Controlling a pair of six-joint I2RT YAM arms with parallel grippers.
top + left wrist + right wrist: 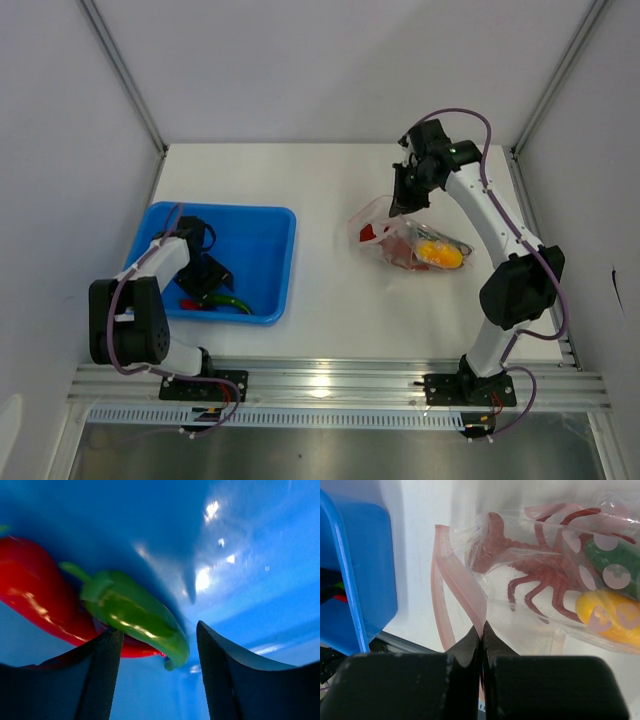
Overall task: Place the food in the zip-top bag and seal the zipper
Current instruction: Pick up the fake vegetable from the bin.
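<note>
The right claw (481, 630) is nearest; it is closed tight on the pale pink zipper (465, 587) of the zip-top bag (545, 540). The bag lies on the white worktop (330, 200), to the right of the blue tray (265, 225). Inside the bag are a yellow fruit (605, 615), a dark green piece (615, 562) and a red piece with legs (540, 575). The left claw (157, 630) is low inside the tray and stands open, with the tip of a green pepper (135, 612) between its two sides. A red chili (35, 590) lies against this pepper.

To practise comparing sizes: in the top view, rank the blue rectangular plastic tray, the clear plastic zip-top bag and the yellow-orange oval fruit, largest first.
1. blue rectangular plastic tray
2. clear plastic zip-top bag
3. yellow-orange oval fruit, inside that bag
</note>
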